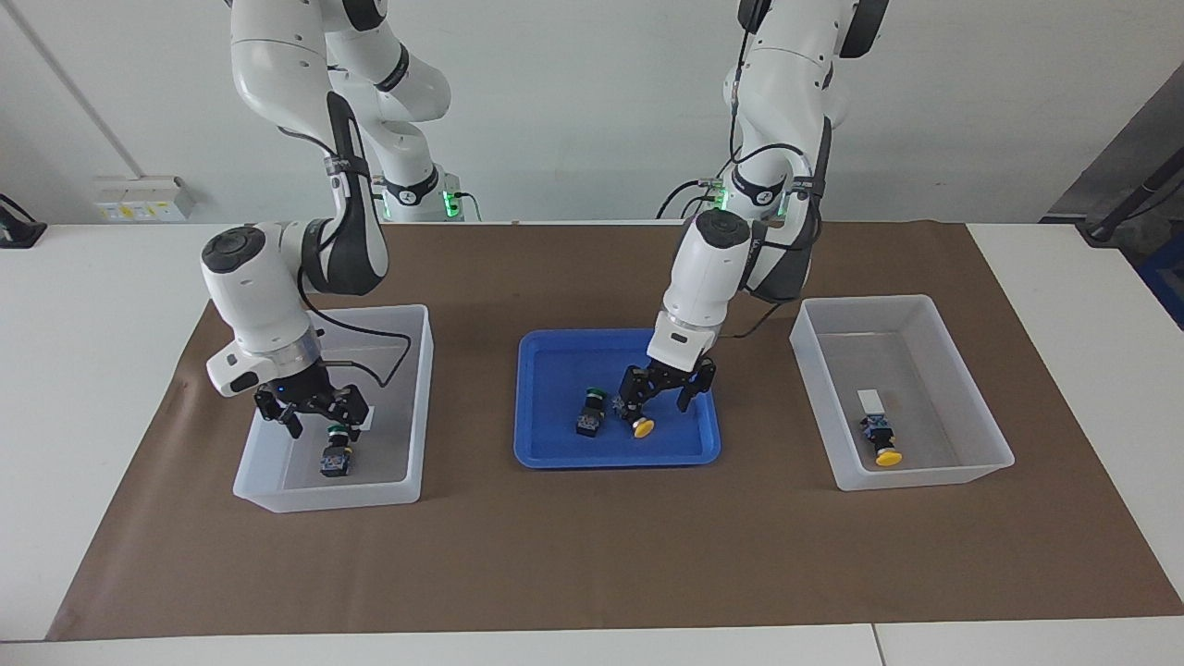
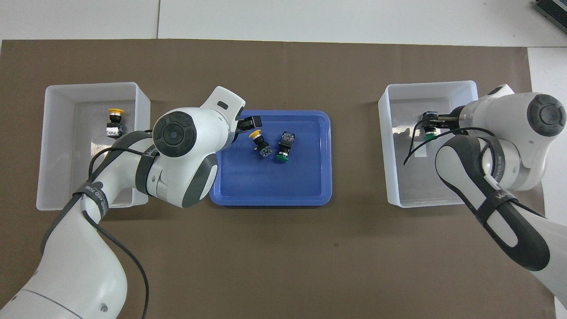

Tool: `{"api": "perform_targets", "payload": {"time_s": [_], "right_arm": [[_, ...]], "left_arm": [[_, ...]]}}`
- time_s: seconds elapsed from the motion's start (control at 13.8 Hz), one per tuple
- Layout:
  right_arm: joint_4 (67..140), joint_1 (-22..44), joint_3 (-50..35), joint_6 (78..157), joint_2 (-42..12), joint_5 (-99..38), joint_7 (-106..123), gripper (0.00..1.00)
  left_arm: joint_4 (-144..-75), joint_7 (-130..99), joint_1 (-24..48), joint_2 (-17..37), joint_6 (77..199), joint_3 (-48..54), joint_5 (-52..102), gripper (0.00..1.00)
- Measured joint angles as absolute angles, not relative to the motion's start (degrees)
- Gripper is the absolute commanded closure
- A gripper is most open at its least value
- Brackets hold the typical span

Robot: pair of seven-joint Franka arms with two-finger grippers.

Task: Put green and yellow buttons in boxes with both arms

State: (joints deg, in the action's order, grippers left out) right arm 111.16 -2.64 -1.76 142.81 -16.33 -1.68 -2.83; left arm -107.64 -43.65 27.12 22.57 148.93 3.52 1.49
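L pincer (image 1: pixel 664 389) is lowered open over the tray's yellow button (image 1: pixel 640 425) for pickup; R pincer (image 1: pixel 313 413) is spread above the green button (image 1: pixel 335 457), released in its box (image 1: pixel 407 407).

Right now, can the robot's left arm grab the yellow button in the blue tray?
Probably yes. The left end effector hangs right over the yellow button in the blue tray, open around it, and the green button beside it leaves room.

2 buttons (image 1: pixel 615 414) trayed, 2 boxed (image 1: pixel 881 442)
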Motion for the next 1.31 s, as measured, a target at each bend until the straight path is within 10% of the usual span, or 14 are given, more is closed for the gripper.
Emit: {"api": "perform_targets", "payload": {"time_s": [0.58, 0.8, 1.31], "right_arm": [[100.9, 7.1, -2.5, 128.0, -13.0, -1.9, -18.5, 0.0], [101.2, 12.0, -2.6, 129.5, -14.5, -1.9, -25.5, 0.0], [103.5, 17.9, -2.7, 140.0, -19.9, -1.9, -32.6, 0.0]], "left_arm": [[-108.3, -47.8, 28.3, 24.9, 152.2, 3.5, 1.5, 0.32], [-108.8, -48.3, 28.5, 25.0, 152.2, 3.5, 1.5, 1.0], [-108.9, -49.9, 28.4, 23.7, 152.6, 2.2, 1.5, 1.0]]}}
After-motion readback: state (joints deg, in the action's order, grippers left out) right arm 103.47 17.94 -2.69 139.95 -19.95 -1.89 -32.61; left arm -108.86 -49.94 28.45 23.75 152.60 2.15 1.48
